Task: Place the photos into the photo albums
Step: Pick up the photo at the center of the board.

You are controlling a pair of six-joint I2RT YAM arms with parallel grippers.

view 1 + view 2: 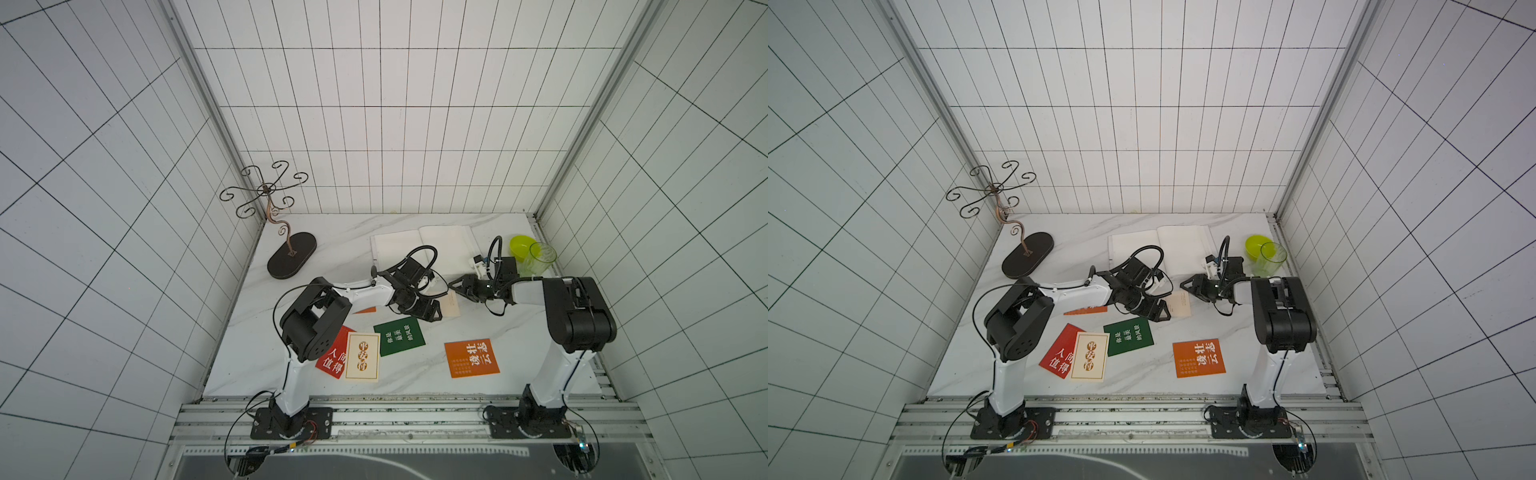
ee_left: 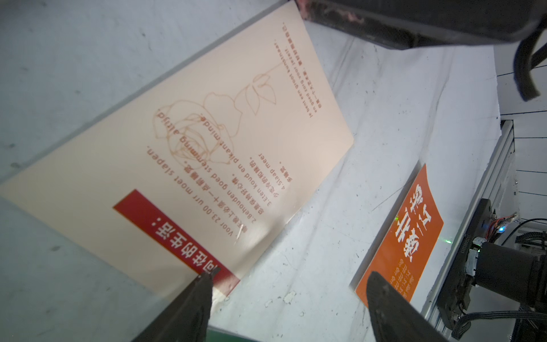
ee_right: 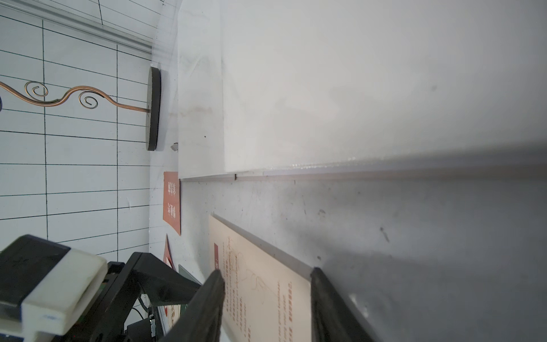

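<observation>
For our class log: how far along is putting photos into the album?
Done: nothing; the open album shows bare pages. In hand: the right gripper straddles an edge of the cream rose card, the left gripper open near it. Left: all six cards, like the green card.

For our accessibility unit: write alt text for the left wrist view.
A cream card with a rose outline and a red banner fills most of the view, against a white table. The left gripper is open, one jaw by the banner; an orange card lies apart.
</observation>
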